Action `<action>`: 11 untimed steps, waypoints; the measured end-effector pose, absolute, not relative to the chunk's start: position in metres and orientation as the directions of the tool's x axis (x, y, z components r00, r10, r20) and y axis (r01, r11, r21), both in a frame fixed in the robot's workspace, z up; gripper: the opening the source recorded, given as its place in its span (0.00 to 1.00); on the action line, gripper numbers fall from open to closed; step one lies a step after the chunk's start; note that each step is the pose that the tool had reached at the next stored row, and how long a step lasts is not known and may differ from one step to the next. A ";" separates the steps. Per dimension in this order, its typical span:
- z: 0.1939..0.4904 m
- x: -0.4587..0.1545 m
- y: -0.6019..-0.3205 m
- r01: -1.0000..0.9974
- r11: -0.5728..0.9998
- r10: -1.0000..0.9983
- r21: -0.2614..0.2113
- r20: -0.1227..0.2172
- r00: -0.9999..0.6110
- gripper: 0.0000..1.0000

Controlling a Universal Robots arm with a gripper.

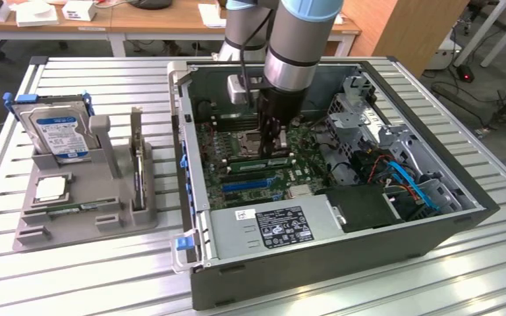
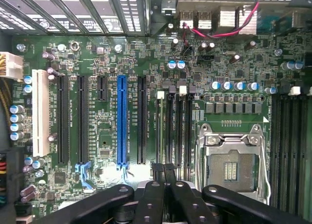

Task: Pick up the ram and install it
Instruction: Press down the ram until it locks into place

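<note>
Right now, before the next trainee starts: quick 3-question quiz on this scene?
1. Fill in: the hard drive stands in the grey fixture to the exterior view's ____ of the computer case.
2. Where is the pincer? A) over the grey fixture B) inside the computer case, above the motherboard C) over the table in front of the case
3. True or false: the pincer is open.

Key: 1 left; 2 B; 3 false, it is shut.
</note>
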State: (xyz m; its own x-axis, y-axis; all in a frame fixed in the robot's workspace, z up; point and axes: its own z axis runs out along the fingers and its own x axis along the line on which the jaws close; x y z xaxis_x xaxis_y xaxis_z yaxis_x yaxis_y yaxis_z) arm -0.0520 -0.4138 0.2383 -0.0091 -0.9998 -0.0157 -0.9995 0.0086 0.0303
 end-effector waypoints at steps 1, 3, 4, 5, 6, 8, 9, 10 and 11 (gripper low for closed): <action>0.240 -0.052 -0.414 -1.000 0.009 -1.000 0.030 -0.016 -0.009 0.09; 0.241 -0.052 -0.414 -1.000 0.009 -1.000 0.030 -0.016 -0.009 0.09; 0.241 -0.052 -0.414 -1.000 0.009 -1.000 0.030 -0.016 -0.009 0.09; 0.241 -0.052 -0.414 -1.000 0.009 -1.000 0.030 -0.016 -0.009 0.09; 0.241 -0.052 -0.414 -1.000 0.009 -1.000 0.030 -0.016 -0.009 0.09; 0.241 -0.052 -0.414 -1.000 0.009 -1.000 0.030 -0.016 -0.009 0.09; 0.241 -0.052 -0.414 -1.000 0.009 -1.000 0.030 -0.016 -0.009 0.09; 0.241 -0.052 -0.414 -1.000 0.009 -1.000 0.030 -0.016 -0.009 0.09; 0.241 -0.051 -0.414 -1.000 0.008 -1.000 0.030 -0.016 -0.009 0.09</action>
